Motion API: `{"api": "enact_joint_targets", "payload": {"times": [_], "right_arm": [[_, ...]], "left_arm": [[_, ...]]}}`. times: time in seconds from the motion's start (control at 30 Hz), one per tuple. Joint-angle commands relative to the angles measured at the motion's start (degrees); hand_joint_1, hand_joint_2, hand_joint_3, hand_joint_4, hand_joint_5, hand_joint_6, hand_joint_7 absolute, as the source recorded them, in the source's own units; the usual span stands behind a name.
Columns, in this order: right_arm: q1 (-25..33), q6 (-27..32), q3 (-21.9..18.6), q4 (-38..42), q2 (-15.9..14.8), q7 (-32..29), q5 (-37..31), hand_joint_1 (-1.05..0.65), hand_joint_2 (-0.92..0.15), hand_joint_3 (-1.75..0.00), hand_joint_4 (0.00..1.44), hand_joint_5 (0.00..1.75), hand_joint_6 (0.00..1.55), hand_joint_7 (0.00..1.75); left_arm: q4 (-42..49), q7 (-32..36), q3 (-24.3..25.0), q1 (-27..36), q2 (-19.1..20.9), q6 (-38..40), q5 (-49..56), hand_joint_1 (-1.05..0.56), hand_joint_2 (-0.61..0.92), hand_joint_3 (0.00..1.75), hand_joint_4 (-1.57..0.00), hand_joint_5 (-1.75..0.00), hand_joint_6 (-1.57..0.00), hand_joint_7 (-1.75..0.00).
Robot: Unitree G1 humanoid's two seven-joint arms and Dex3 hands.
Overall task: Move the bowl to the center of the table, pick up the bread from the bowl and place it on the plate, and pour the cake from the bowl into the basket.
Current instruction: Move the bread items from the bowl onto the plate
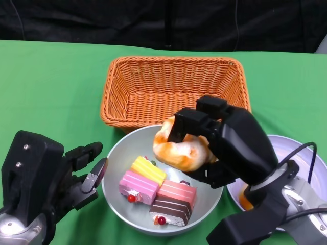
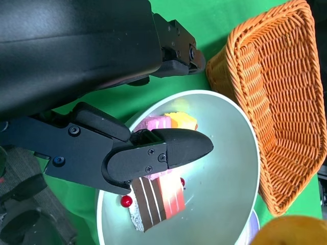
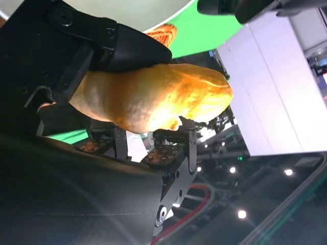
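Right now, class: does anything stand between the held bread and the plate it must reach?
Nothing visible lies on that path. The right hand holds the golden-brown bread roll above the grey metal bowl. The pale round plate lies just to the robot's right, largely hidden beneath that same arm.

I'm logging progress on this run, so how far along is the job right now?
Done: the bowl sits mid-table before the empty basket. In hand: the right hand grips the bread, lifted above the bowl; the left hand rests beside the bowl's rim. Left: setting the bread on the plate at right, then pouring the cake pieces into the basket.
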Motion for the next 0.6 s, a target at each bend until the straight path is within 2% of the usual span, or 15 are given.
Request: {"api": "enact_joint_targets", "payload": {"times": [0.03,0.17,0.37,0.6], "right_arm": [[0.73,-0.37,-0.99,-0.87,-0.49,0.68,1.07,-0.23,-0.25,-1.59,1.07,1.75,0.79,1.75],[5.25,-3.47,-7.62,-3.71,-4.28,0.63,6.42,-0.21,-0.22,-1.67,1.04,1.75,0.76,1.75],[7.28,-3.86,-10.37,-4.70,-5.13,1.39,7.43,-0.22,-0.17,-1.73,1.04,1.75,0.76,1.75],[8.37,-4.10,-14.03,-3.61,-6.35,0.08,6.07,-0.20,-0.16,-1.71,1.04,1.75,0.78,1.71]], "left_arm": [[0.22,-0.15,0.64,0.33,0.78,0.04,0.08,-0.75,0.92,0.67,0.00,-0.57,-0.23,-0.01],[0.47,-0.58,0.86,0.40,1.04,-0.65,-0.11,-0.73,0.92,0.67,0.00,-0.57,-0.23,-0.01],[0.66,-0.70,0.98,0.32,1.12,-0.34,-0.12,-0.74,0.92,0.67,0.00,-0.58,-0.23,-0.01],[0.54,-0.83,1.18,0.47,0.82,-0.77,-0.36,-0.71,0.92,0.67,0.00,-0.57,-0.21,0.00]]}}
